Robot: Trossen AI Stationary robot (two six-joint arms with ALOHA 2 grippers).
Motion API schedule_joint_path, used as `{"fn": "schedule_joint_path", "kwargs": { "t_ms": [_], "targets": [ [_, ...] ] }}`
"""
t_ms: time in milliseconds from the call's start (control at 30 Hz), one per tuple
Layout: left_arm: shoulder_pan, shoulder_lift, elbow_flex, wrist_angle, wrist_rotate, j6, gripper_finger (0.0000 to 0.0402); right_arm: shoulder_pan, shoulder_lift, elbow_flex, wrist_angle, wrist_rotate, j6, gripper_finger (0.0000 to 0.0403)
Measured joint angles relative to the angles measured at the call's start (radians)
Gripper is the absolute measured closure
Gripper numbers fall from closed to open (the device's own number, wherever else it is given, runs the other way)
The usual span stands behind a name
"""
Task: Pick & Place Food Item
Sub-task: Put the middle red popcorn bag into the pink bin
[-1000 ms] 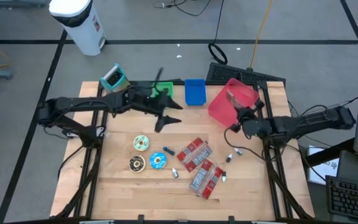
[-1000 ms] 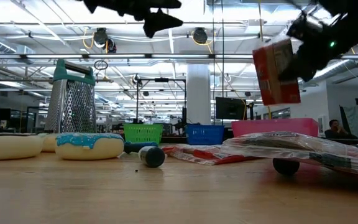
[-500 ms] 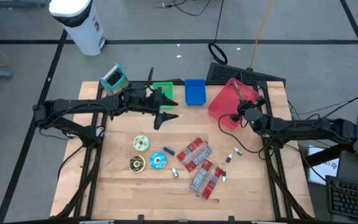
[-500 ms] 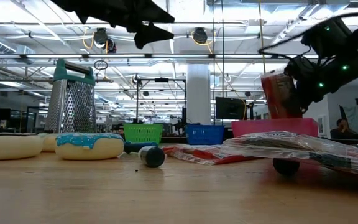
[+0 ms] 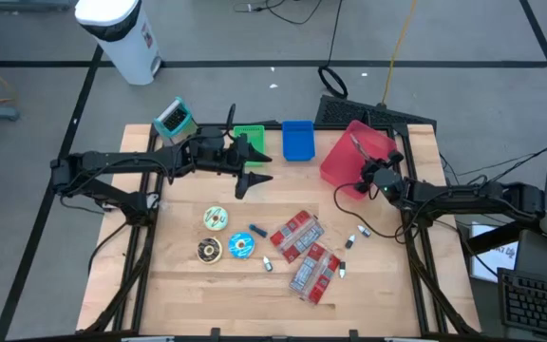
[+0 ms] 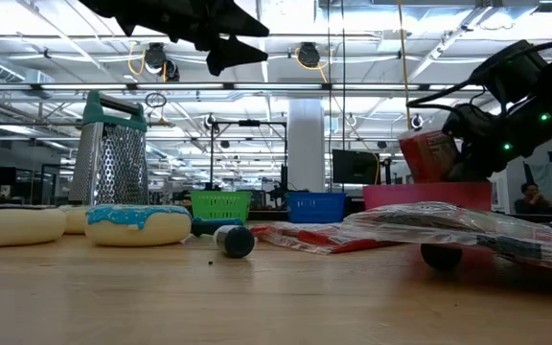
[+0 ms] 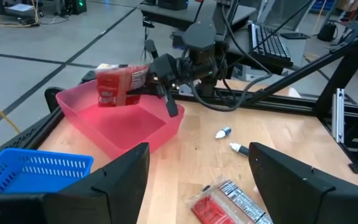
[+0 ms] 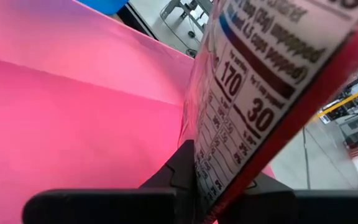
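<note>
A red snack packet (image 7: 120, 84) hangs over the pink bin (image 7: 123, 134) at the table's far right, with my right gripper (image 7: 165, 94) shut on it. From above the packet (image 5: 356, 144) shows edge-on inside the bin's outline (image 5: 335, 166). In the low view the packet (image 6: 429, 153) stands just above the bin's rim (image 6: 420, 195). My left gripper (image 5: 257, 176) hovers open and empty above the table's middle, facing the bin. More red packets (image 5: 297, 236) lie flat on the table. My right gripper pinches the red packet between its two fingers at one end, along its sealed edge (image 8: 229, 168). The fingers (image 7: 169, 102) come almost level from the table's right side. The packet stands on edge with its free end out over the bin; whether it touches the bin's floor does not show.
A green basket (image 5: 248, 138) and a blue basket (image 5: 297, 140) stand at the far edge, left of the bin. A grater (image 5: 174, 119) is at the far left. Three donuts (image 5: 216, 218) and small bottles (image 5: 354, 237) lie on the near half of the table.
My right gripper has sunk with the red packet and gone toward the far edge, from well above the pink bin down to its rim. The packet has turned only slightly. My left gripper has drawn back a little toward the far edge.
</note>
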Motion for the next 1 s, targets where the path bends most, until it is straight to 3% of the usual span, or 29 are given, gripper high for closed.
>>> {"fn": "schedule_joint_path", "kwargs": {
  "t_ms": [200, 400, 767, 1000],
  "targets": [
    [0.0, 0.0, 0.0, -0.002, 0.0, 0.0, 0.0128, 0.0, 0.0, 0.0, 0.001, 0.0, -0.058, 0.0366],
    [0.0, 0.0, 0.0, -0.008, 0.0, 0.005, 0.0128, 0.0, 0.0, 0.0, 0.002, 0.0, -0.015, 0.0357],
    [0.0, 0.0, 0.0, -0.016, 0.0, 0.029, 0.0128, 0.0, -0.001, 0.027, 0.001, 0.0, 0.13, 0.0251],
    [0.0, 0.0, 0.0, -0.025, 0.0, 0.03, 0.0128, 0.0, -0.012, 0.054, 0.002, -0.002, 0.136, 0.0221]
  ]
}}
